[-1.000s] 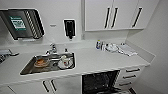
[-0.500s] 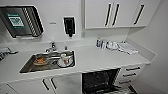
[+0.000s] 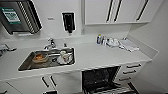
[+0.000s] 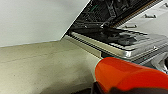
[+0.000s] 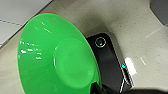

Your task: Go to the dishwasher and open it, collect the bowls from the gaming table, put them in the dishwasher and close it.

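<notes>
The dishwasher [image 3: 100,78] stands open under the white counter, dark inside, with its door dropped down. The left wrist view looks across that lowered door [image 4: 117,41] to the wire racks [image 4: 105,10] behind it. An orange plastic vessel [image 4: 130,75] sits close in that view, with my left gripper [image 4: 100,88] shut on its near end. In the right wrist view the bright green bowl [image 5: 57,57] shows its inside, tilted over the floor, and my right gripper [image 5: 98,88] is shut on its rim. The gaming table is out of view.
A steel sink [image 3: 27,62] left of the dishwasher holds cups and an orange item. White drawers [image 3: 130,72] flank the dishwasher on the right, with a wall close beyond. Bottles and cloths lie at the counter's back right [image 3: 115,42]. My dark base [image 5: 110,60] is on the beige floor.
The head view has shifted slightly, so the counter and sink sit a little differently in the picture. Nothing in the scene has visibly moved.
</notes>
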Available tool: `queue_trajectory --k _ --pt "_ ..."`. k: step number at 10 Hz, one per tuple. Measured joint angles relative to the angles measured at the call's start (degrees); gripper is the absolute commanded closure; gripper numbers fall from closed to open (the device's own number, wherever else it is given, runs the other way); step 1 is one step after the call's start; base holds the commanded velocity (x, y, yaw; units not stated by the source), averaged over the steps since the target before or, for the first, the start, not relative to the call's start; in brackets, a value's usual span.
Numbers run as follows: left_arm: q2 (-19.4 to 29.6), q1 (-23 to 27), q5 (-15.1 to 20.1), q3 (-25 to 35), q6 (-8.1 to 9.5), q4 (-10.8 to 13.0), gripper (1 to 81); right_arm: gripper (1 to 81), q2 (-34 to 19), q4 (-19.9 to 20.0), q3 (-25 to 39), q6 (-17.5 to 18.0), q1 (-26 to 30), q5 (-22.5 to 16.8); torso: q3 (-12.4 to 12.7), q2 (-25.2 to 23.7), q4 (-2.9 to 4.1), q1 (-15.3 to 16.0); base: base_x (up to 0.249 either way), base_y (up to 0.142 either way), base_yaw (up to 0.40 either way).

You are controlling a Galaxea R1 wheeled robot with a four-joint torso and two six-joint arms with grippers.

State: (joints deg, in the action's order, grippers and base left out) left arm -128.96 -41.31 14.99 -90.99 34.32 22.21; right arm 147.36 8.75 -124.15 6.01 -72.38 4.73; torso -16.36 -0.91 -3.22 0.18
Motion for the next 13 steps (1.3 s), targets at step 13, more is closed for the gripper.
queue_trajectory --k 13 --pt "-5.0 6.1 8.5 -0.2 0.0 -0.4 81.1 81.1 2.4 -0.4 -1.0 -0.1 0.0 0.1 -0.1 0.1 0.0 0.0 0.046 0.0 0.0"
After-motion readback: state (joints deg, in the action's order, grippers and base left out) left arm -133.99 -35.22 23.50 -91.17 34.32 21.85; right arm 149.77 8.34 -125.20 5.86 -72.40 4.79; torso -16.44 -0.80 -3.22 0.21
